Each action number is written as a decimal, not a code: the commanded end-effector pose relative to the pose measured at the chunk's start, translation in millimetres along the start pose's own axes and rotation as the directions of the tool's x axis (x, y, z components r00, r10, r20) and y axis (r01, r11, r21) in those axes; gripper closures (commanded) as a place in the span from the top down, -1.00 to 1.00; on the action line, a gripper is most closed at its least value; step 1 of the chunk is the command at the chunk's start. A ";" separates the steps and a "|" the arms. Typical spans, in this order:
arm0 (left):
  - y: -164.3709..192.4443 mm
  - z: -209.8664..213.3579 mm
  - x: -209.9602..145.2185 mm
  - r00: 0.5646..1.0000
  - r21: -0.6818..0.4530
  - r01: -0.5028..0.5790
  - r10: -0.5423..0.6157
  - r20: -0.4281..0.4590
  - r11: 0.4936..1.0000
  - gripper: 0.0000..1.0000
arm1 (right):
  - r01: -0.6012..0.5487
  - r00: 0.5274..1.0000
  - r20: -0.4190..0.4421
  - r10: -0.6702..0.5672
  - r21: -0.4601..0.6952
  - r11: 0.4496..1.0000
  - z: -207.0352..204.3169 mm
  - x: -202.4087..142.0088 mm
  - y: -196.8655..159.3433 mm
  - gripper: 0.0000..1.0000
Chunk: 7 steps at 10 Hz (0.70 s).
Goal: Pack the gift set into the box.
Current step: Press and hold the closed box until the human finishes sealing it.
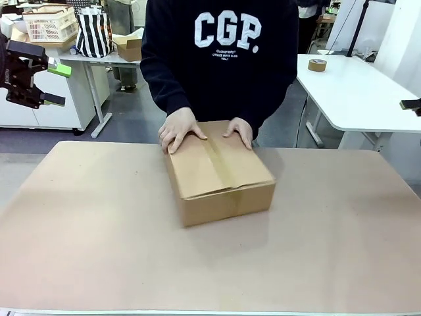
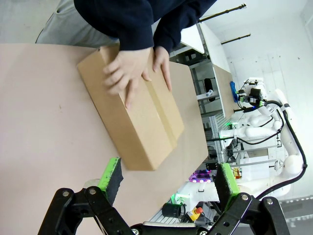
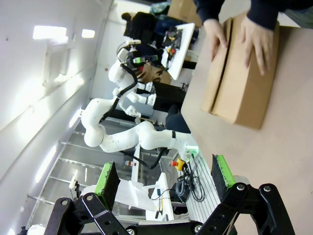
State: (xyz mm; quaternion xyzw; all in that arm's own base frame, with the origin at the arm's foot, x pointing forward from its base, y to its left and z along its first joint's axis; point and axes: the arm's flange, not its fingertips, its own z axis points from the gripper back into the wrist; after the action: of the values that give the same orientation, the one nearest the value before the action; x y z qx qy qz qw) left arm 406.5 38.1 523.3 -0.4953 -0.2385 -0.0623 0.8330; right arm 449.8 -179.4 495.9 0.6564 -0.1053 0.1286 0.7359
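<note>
Box [image 1: 220, 174]: brown cardboard, flaps closed, tape strip [image 1: 220, 164] along the top seam; sits mid-table [image 1: 99, 250], toward the far edge. Person: one hand [image 1: 179, 130] and the other hand [image 1: 238, 131] flat on the box's far end. Left gripper [image 1: 60, 84]: raised beyond the table's left side, jaws wide apart, empty. Right gripper [image 3: 164, 175]: jaws wide apart, empty, well apart from the box.

Lab workspace: white tables [image 1: 355, 92], tape roll [image 1: 317, 64], plastic crate [image 1: 49, 23].
</note>
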 end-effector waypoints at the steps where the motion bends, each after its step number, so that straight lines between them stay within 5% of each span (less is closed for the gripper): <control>1: -3.5 1.6 -0.2 1.000 0.007 -0.013 0.013 -0.008 1.000 1.00 | 0.004 1.000 -0.004 -0.004 0.000 1.000 -2.6 -3.0 1.5 1.00; 7: -3.5 1.6 -0.2 1.000 0.007 -0.013 0.013 -0.008 1.000 1.00 | 0.004 1.000 -0.004 -0.004 0.000 1.000 -2.6 -3.0 1.5 1.00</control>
State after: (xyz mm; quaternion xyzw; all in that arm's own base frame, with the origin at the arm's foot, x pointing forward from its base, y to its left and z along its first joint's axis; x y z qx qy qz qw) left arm 406.5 38.1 523.3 -0.4953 -0.2385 -0.0623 0.8330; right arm 449.8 -179.4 495.9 0.6564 -0.1053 0.1286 0.7359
